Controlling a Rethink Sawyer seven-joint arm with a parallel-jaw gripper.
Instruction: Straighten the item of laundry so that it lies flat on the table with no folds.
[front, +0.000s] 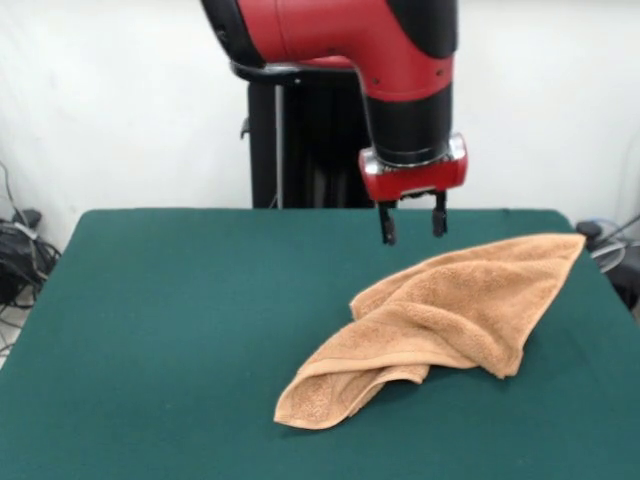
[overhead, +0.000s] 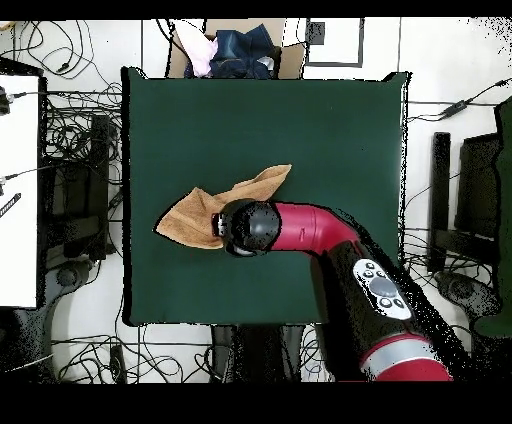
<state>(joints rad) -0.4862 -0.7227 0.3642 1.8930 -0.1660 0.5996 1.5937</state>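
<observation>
The tan terry towel (front: 450, 310) lies crumpled on the dark green table (front: 180, 330), right of centre, folded over itself with a bunched end towards the front and a corner reaching the right edge. In the overhead view the towel (overhead: 195, 215) shows partly under the arm. My gripper (front: 412, 222) hangs above the table just behind the towel's upper edge, open and empty, its two black fingers (front: 387, 224) apart. In the overhead view the arm's head hides the gripper.
The black pedestal (front: 300, 150) stands behind the table's far edge. A box with clothes (overhead: 235, 48) sits beyond the table in the overhead view. Cables (overhead: 70, 150) lie on the floor on both sides.
</observation>
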